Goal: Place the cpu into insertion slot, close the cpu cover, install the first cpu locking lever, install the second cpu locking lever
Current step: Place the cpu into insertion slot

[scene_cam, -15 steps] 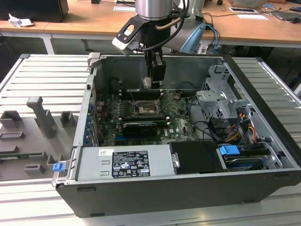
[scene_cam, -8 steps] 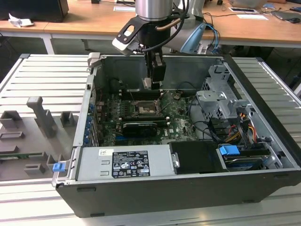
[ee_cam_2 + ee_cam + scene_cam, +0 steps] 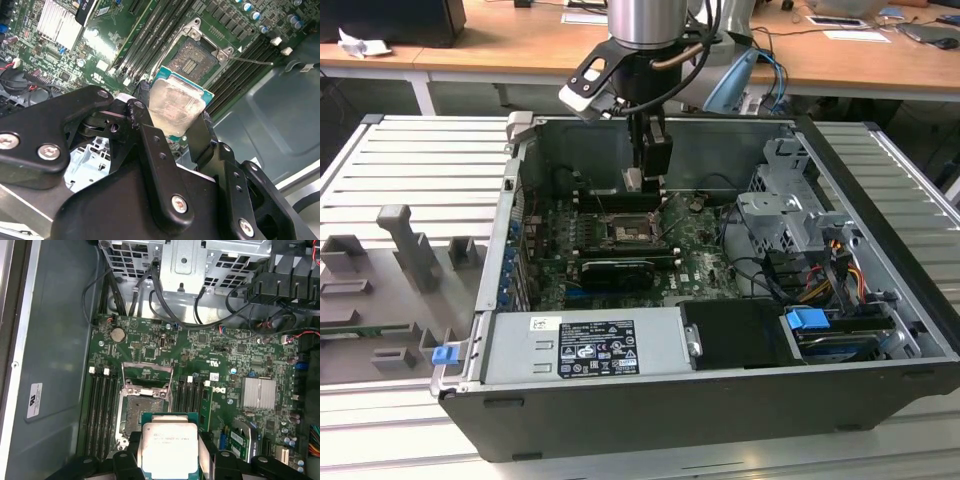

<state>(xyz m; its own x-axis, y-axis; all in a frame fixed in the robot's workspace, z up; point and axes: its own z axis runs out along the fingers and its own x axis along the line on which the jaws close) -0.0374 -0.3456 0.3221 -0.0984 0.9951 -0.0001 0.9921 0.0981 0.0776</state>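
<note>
My gripper [image 3: 642,183] hangs inside the open computer case, shut on the cpu [image 3: 633,179]. In both wrist views the cpu [image 3: 175,105] [image 3: 169,444] is a small square chip with a silver-grey metal top and a green edge, clamped between the black fingers [image 3: 145,125]. It hovers just above and slightly off one side of the insertion slot [image 3: 196,57] [image 3: 139,410], a square socket with a silvery rim on the green board. The cpu cover [image 3: 147,374], a thin silvery frame, stands swung open at one edge of the slot. A thin locking lever [image 3: 252,61] sticks out beside the socket.
Long black memory slots [image 3: 100,405] flank the socket on both sides. A finned silver heat sink [image 3: 258,392], a black card [image 3: 620,270], the power supply [image 3: 590,345], the drive cage [image 3: 785,215] with cables [image 3: 840,265], and the case walls [image 3: 520,190] surround the work area.
</note>
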